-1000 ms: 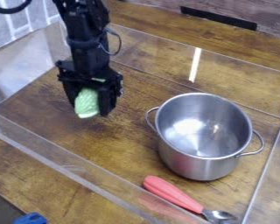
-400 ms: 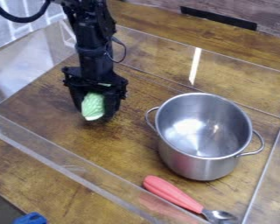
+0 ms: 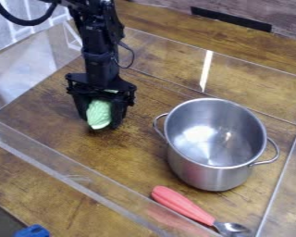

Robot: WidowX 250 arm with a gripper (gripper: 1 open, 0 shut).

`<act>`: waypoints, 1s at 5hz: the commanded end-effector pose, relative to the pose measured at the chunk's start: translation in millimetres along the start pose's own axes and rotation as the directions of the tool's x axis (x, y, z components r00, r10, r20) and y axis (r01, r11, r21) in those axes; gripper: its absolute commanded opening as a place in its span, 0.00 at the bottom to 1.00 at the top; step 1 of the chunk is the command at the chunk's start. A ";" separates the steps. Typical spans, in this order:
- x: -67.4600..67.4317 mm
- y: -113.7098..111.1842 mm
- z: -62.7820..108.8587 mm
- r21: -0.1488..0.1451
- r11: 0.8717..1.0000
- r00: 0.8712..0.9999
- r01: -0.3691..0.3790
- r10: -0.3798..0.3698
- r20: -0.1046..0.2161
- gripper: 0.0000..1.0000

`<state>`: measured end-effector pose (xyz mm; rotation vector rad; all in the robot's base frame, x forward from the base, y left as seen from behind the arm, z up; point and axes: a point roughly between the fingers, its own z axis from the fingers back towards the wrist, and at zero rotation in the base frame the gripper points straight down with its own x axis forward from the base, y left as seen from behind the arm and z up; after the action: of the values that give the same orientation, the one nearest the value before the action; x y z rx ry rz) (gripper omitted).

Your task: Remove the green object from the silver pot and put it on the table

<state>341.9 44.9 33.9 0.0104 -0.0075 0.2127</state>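
You have the green object [image 3: 101, 114], a pale ridged oblong, clamped between the fingers of the pincer [image 3: 101, 113], which points straight down with its jaws drawn narrow against the object's sides; the object stands roughly upright in the grip, its lower end at or just above the table [image 3: 45, 134], and you cannot tell from this view whether it touches the wood. Against the frame from a second ago, your pincer and the green object have come lower and sit a little further right in the picture, nearer the tabletop, and the arm above them reads straighter; against the frame just before this one the change is very slight. The silver pot [image 3: 215, 143] has not shifted: it stands to the right of the pincer and a little nearer the camera, close by but not touching, open-topped, with nothing visible inside it. Further out, below and to the right of the pincer, near the front edge, lies a red-handled utensil [image 3: 194, 209] with a metal tip, just in front of the pot and in the same place as before. At the bottom left corner, well apart from the pincer, a bit of a blue thing [image 3: 32, 231] shows. Counted: one green object, one pot, one red-handled utensil, one blue thing, one pincer.
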 end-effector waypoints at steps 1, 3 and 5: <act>14.4 19.3 31.4 -0.004 0.999 0.995 -0.051 0.051 0.082 0.00; 15.3 55.2 34.8 -0.010 0.996 0.992 -0.085 0.086 0.089 1.00; 22.9 67.3 40.7 -0.031 0.990 0.984 -0.136 0.139 0.108 1.00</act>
<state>340.2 112.3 50.1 -0.0156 -0.0384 0.3495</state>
